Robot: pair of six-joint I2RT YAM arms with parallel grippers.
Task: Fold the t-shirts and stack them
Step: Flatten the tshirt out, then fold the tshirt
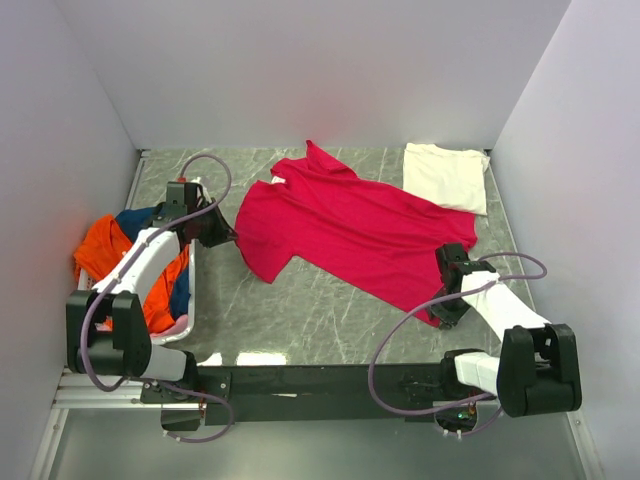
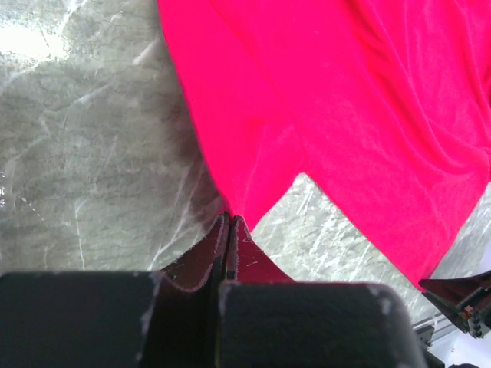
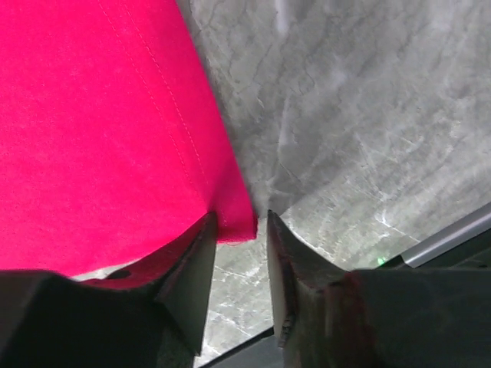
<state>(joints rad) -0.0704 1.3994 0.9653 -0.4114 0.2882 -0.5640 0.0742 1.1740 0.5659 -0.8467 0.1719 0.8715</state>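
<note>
Crimson tee (image 1: 350, 225): spread out on the table (image 1: 300, 310), centre of the top view, neck toward the left.
Left gripper (image 2: 229, 220): fingers pressed tight together on a tip of the crimson tee's left edge.
Right gripper (image 3: 238, 222): fingers slightly apart, with the tee's hemmed lower-right corner lying loose in the gap.
Cream tee (image 1: 447, 176): folded, upper right, just beside the crimson tee.
Basket (image 1: 193, 300): far left, with an orange tee (image 1: 100, 250) and a navy tee (image 1: 135, 218) heaped inside.
</note>
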